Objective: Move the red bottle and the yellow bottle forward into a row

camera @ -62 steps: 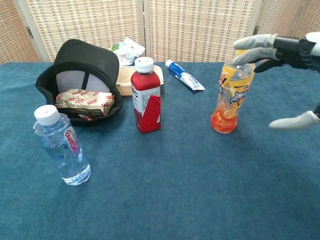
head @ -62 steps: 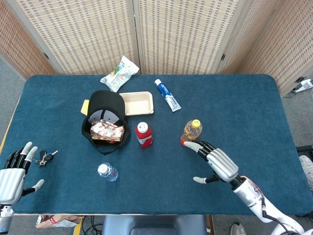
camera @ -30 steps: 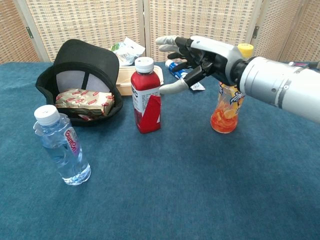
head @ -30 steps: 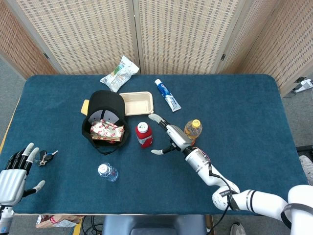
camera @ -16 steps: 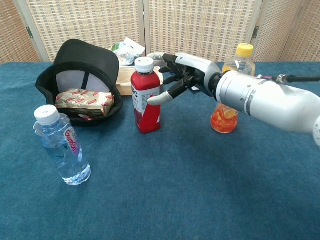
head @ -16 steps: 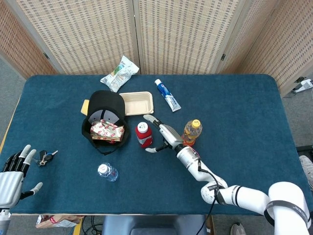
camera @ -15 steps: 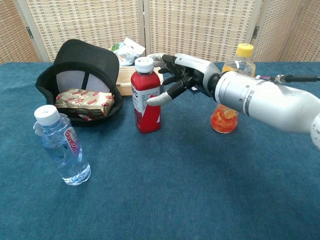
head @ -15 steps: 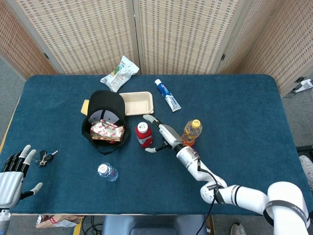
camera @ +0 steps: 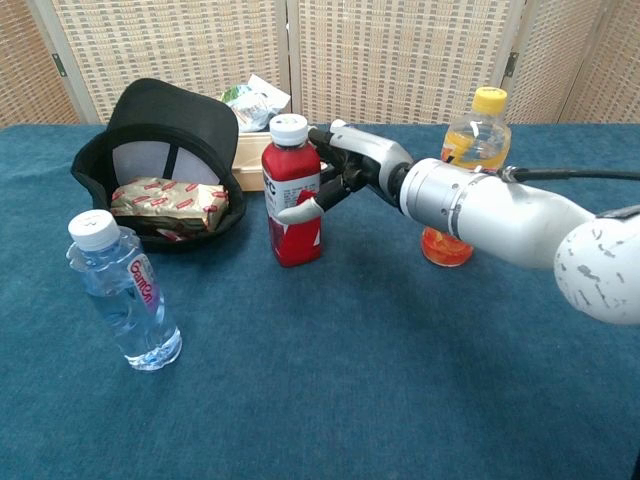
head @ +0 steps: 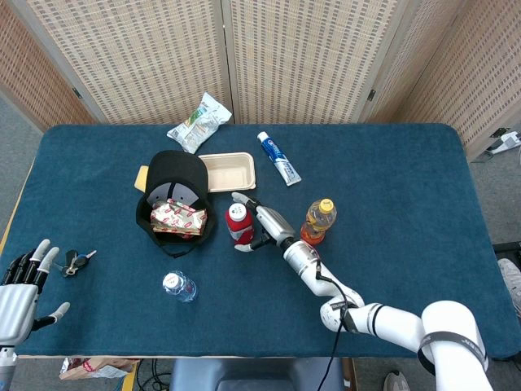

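The right robot hand [camera: 340, 170] wraps around the upright red bottle [camera: 292, 193], yellow bottle [camera: 462, 180] just behind its forearm.

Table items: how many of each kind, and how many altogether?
Bottles: 3, red bottle, yellow bottle, clear water bottle
Caps: 1
Toothpaste tubes: 1
Food trays: 1
Snack packets: 2
Key bunches: 1
Yellow objects partly hidden behind the cap: 1
Total: 10

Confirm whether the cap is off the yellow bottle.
No: in the chest view the yellow bottle stands upright behind the right arm with its yellow cap on.
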Controlling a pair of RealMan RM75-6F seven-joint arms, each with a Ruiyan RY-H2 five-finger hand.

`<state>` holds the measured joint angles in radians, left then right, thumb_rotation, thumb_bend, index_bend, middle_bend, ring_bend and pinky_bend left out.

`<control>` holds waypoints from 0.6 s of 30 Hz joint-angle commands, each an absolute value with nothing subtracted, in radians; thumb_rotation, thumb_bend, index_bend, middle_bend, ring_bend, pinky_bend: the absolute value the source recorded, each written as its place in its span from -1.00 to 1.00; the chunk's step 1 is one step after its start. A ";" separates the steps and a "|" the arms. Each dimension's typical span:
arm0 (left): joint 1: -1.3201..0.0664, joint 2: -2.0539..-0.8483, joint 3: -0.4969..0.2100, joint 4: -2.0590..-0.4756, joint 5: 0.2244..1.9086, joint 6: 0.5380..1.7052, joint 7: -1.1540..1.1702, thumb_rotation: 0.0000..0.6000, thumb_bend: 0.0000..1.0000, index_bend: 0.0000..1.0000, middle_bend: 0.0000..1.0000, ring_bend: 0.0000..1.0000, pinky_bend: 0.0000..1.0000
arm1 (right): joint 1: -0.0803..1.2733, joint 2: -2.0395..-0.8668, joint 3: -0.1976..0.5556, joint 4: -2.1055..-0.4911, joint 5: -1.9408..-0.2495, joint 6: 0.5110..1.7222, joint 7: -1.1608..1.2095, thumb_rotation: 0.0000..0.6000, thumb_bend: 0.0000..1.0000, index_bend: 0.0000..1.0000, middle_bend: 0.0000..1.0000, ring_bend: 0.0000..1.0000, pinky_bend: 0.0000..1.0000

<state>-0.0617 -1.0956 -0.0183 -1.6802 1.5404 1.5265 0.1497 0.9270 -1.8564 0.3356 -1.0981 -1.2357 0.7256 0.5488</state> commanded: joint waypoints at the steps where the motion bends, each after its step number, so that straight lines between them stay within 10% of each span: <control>1: -0.062 -1.094 -0.018 -1.681 1.542 1.526 0.151 1.00 -0.72 -1.00 -1.00 -1.00 -0.88 | 0.937 -1.899 0.346 -1.052 -1.244 0.751 0.571 1.00 -0.76 -0.59 -0.55 -0.81 -0.68; 10: -0.053 -1.087 -0.016 -1.683 1.535 1.532 0.152 1.00 -0.72 -1.00 -1.00 -1.00 -0.88 | 0.943 -1.957 0.346 -0.985 -1.284 0.797 0.639 1.00 -0.39 0.02 -0.13 -0.39 -0.32; 18: -0.052 -1.087 -0.018 -1.680 1.533 1.534 0.154 1.00 -0.72 -1.00 -1.00 -1.00 -0.88 | 0.896 -1.870 0.293 -1.114 -1.365 0.838 0.719 1.00 -0.34 0.14 -0.02 -0.25 -0.14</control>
<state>-0.0518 -1.0872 -0.0181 -1.6803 1.5331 1.5334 0.1542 0.9146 -1.9047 0.3139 -1.0653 -1.3363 0.8219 0.6945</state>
